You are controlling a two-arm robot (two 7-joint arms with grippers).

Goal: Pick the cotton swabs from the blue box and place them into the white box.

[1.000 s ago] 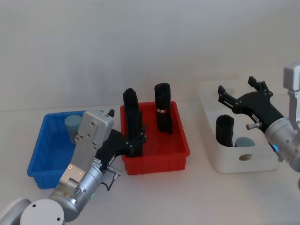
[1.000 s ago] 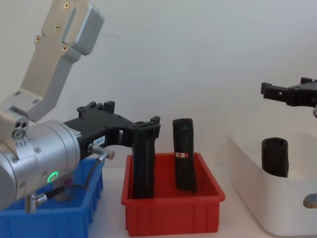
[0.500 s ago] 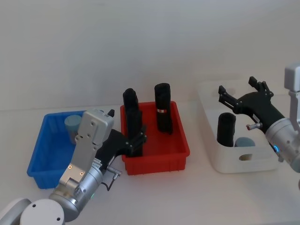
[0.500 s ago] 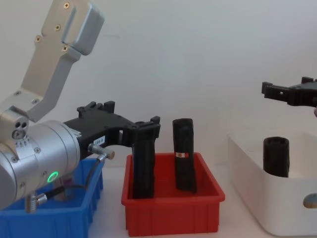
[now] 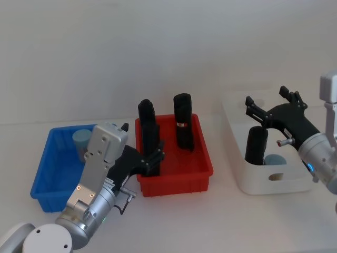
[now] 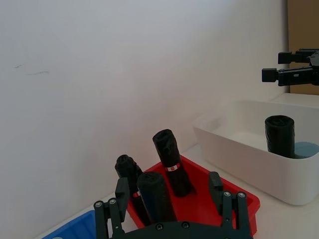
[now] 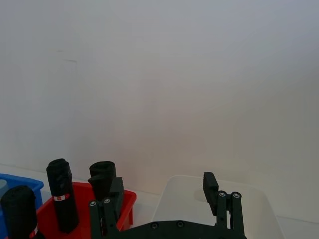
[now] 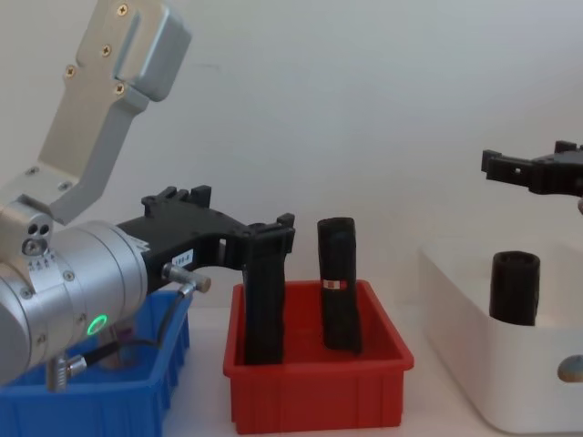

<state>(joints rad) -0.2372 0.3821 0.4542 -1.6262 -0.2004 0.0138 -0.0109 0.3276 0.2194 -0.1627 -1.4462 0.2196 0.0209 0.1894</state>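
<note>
Two arms are reaching forward as we are watching. Nearest, the left gripper [image 5: 152,158] is hovering, fingers spread, at the red bin [image 5: 202,174], its arm hiding part of the blue box [image 5: 45,179] and one cotton swab jar [image 5: 81,141]. Farther off, the right gripper [image 5: 269,108] is hanging empty, fingers apart, over the white box [image 5: 239,174], where another swab jar [image 5: 274,159] is sitting.

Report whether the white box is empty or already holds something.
Not empty. The white box holds an upright black cylinder and a cotton swab jar beside it; the right gripper hangs open above.
</note>
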